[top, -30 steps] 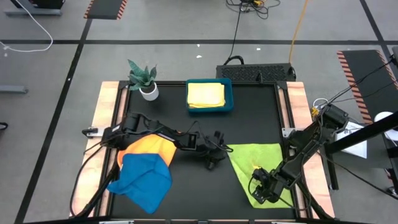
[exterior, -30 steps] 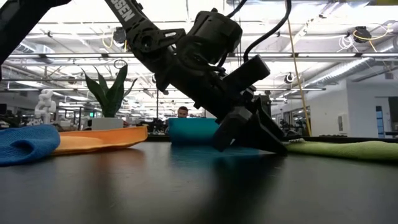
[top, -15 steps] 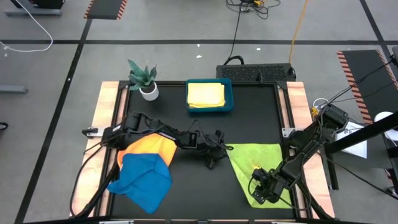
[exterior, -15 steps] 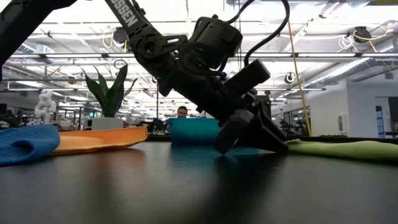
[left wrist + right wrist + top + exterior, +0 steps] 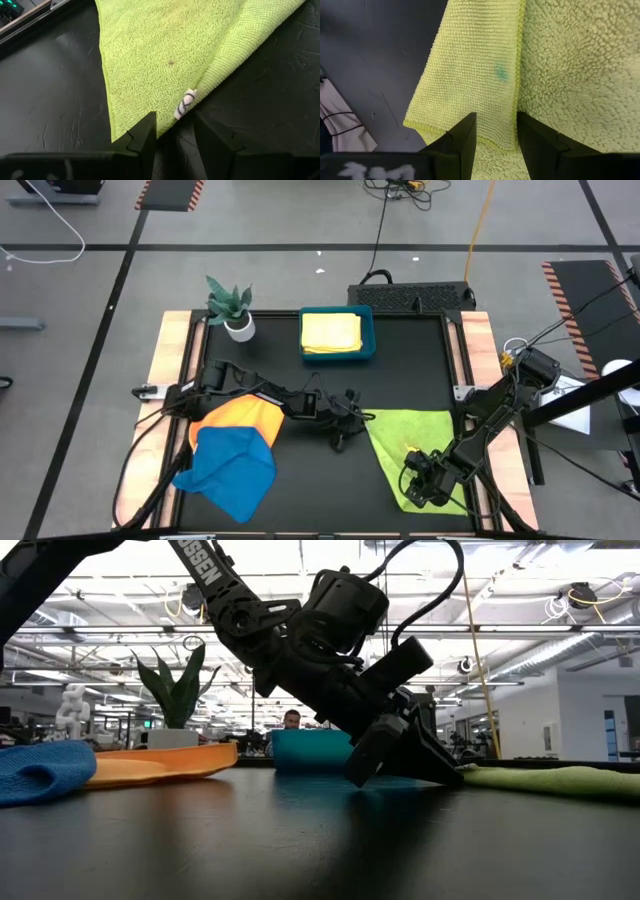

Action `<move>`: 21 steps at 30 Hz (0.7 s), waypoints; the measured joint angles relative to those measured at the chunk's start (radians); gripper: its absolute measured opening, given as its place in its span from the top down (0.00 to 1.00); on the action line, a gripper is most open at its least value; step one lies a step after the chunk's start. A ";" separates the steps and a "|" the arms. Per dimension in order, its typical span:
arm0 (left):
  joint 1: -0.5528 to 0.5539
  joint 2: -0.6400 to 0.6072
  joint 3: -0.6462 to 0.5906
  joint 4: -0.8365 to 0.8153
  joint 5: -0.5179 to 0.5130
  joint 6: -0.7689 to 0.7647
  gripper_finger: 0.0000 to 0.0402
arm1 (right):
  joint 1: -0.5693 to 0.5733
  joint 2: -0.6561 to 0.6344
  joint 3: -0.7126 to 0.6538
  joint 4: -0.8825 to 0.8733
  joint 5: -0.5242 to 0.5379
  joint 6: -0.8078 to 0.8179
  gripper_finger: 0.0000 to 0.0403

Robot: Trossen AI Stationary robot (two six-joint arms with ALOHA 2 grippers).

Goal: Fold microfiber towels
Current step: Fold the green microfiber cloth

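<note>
Risk sits at the left corner of the lime green towel [image 5: 415, 442], spread on the right half of the desk [image 5: 300, 380]. The left gripper [image 5: 345, 432] is down at that corner with its jaws parted around the tagged edge, not clenched on cloth; if they close shallow, I judge the corner could slip out as it lifts. The right gripper [image 5: 418, 485] rests on the towel's near edge, where a doubled-over hem lies between its fingers [image 5: 462, 137]; whether they pinch it I cannot tell.

To the left, a blue towel [image 5: 232, 467] overlaps an orange towel [image 5: 245, 418], both under the left arm's reach. At the far edge, a yellow towel [image 5: 331, 332] lies folded in the teal tray [image 5: 367, 320], beside a potted plant [image 5: 231, 307]. Nothing blocks the fold.
</note>
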 joint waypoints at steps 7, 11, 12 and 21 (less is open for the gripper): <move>-0.001 0.000 0.000 -0.001 0.001 -0.013 0.68 | -0.002 0.000 0.000 0.004 -0.002 -0.009 0.68; -0.001 0.000 0.000 -0.001 0.003 -0.011 0.71 | -0.002 0.001 -0.001 0.033 -0.002 0.006 0.68; -0.001 0.000 0.000 -0.001 0.005 -0.011 0.73 | -0.002 0.001 -0.001 0.034 -0.002 0.011 0.68; -0.007 -0.013 0.000 -0.036 -0.012 -0.008 0.98 | -0.002 -0.008 -0.001 0.019 -0.006 -0.032 0.77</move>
